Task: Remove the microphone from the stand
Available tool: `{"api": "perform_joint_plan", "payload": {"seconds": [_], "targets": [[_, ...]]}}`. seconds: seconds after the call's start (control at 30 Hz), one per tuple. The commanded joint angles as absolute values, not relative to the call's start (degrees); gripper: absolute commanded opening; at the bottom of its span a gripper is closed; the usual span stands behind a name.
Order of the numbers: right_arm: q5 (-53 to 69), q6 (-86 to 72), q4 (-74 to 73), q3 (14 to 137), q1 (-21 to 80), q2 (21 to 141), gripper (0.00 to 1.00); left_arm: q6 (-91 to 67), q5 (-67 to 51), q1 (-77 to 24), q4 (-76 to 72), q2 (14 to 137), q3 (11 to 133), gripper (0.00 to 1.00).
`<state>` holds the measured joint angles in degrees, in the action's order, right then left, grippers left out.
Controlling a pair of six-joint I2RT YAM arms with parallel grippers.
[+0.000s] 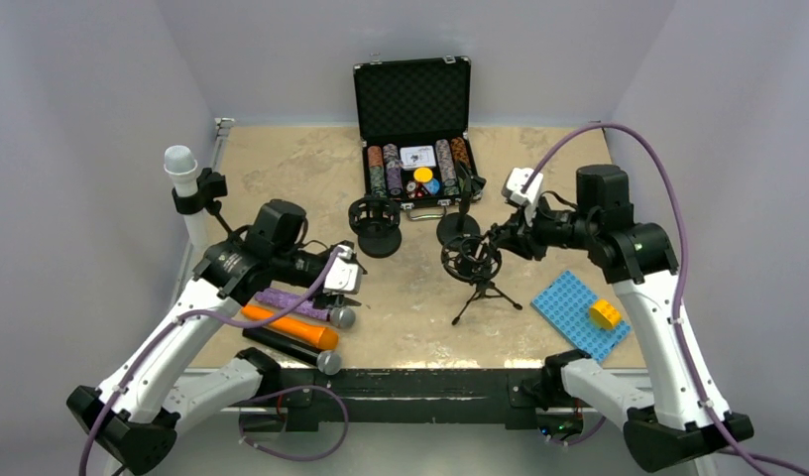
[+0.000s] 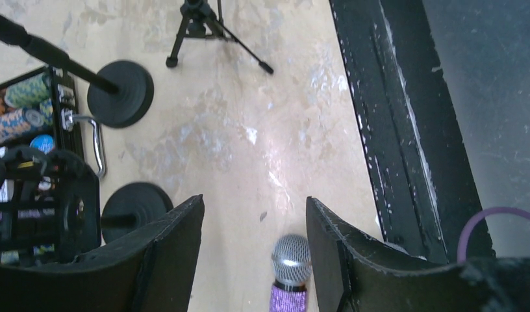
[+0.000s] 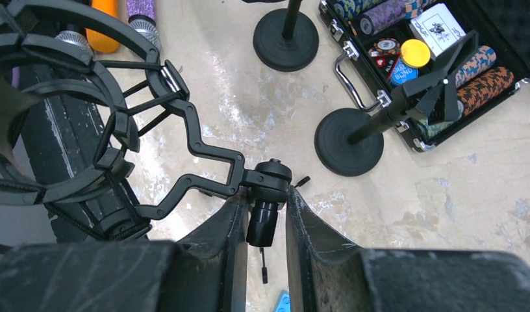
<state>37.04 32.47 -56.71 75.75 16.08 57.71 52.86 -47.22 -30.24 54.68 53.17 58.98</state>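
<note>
Right hand (image 3: 262,211) pinches the tripod stand (image 1: 485,290) post, centre right of the top view.
Left hand (image 2: 254,218) gapes wide over the purple microphone (image 2: 290,273), lying on the tabletop (image 2: 249,130) at that view's lower left.

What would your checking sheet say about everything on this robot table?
Surface: beige mottled table, scuffed.
Job's things: white microphone held in clip stand at left edge; tripod stand holds no microphone.
Clutter: purple microphone, orange microphone, black microphone; open poker chip case; two round-base stands; blue baseplate with yellow brick.
Grippers: left gripper open above purple microphone; right gripper shut on tripod stand.
Cables: purple cables along both arms.
Surroundings: grey walls; nothing else seen.
</note>
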Motion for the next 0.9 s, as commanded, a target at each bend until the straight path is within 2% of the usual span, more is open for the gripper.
{"api": "perform_joint_plan", "payload": {"seconds": [0.0, 0.23, 0.43, 0.57, 0.73, 0.87], "targets": [[49.1, 42.0, -59.3, 71.4, 10.2, 54.4, 0.00, 45.2, -52.4, -33.7, 44.3, 55.7, 61.5, 0.63], [59.2, 53.4, -62.4, 65.9, 6.9, 48.8, 0.00, 34.9, -51.9, -41.1, 27.8, 64.2, 64.7, 0.59], [61.6, 59.5, -64.5, 65.0, 5.4, 45.5, 0.00, 37.8, -50.4, -47.1, 19.8, 76.1, 69.9, 0.54], [64.0, 60.8, -67.8, 67.7, 4.6, 47.3, 0.00, 37.9, -47.5, -50.0, 11.0, 83.4, 70.8, 0.51], [65.0, 58.9, -69.2, 69.3, 2.7, 49.9, 0.00, 33.7, -40.3, -51.0, -14.3, 87.5, 63.7, 0.51], [64.4, 54.3, -66.6, 70.5, 2.4, 51.1, 0.00, 33.0, -44.3, -50.3, -18.1, 91.3, 63.1, 0.46]]}}
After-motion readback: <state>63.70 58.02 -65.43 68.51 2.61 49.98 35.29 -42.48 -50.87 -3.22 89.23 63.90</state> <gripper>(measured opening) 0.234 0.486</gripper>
